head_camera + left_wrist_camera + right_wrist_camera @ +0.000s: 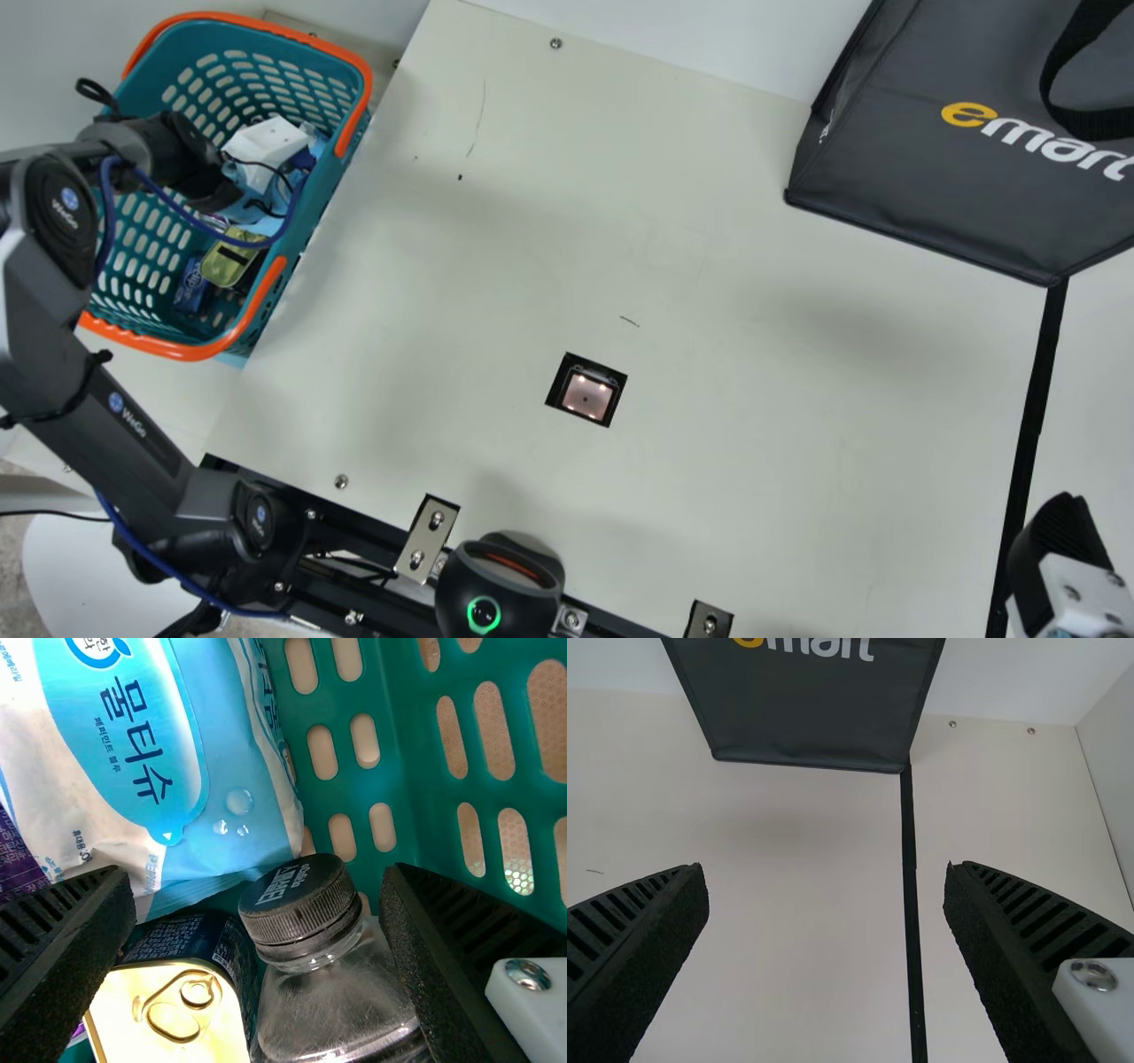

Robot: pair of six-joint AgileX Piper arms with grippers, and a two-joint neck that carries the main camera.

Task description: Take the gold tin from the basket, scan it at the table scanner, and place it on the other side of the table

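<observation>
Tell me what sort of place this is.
Probably a mock store checkout: a scanner set into the table, a shopping basket holding the gold tin, and a dark shopping bag.

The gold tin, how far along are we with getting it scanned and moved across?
Nothing looks done yet: the gold tin lies in the basket. Nothing is in hand; the left gripper is open inside the basket, near the tin. Left to do: grip and lift it, scan it at the table scanner, and set it on the table's other side.
</observation>
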